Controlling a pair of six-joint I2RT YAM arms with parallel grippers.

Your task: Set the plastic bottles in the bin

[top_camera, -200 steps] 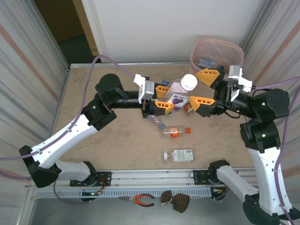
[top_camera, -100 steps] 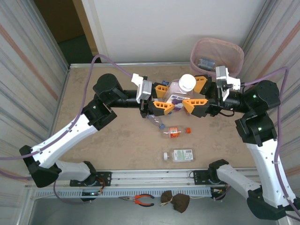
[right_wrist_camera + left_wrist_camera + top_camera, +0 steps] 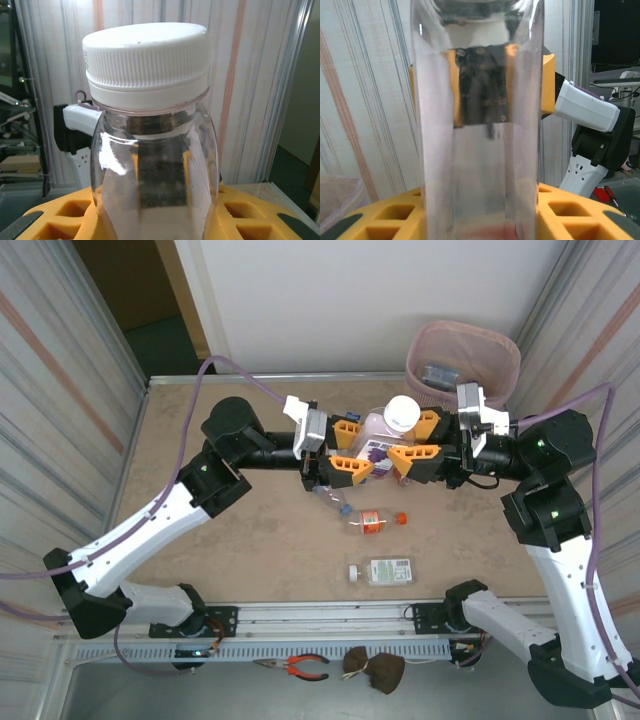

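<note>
With the bottle (image 3: 380, 440) clamped between the left end effector (image 3: 350, 448) on its body and the right end effector (image 3: 408, 440) below its cap (image 3: 403, 414), over the desk (image 3: 250, 530) short of the bin (image 3: 498, 348), unequal pull or early release can drop it.

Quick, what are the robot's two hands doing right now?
Left gripper: closed on the white-capped clear bottle.
Right gripper: closed on the same bottle.

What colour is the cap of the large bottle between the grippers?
White cap, clearest in the right wrist view.
</note>
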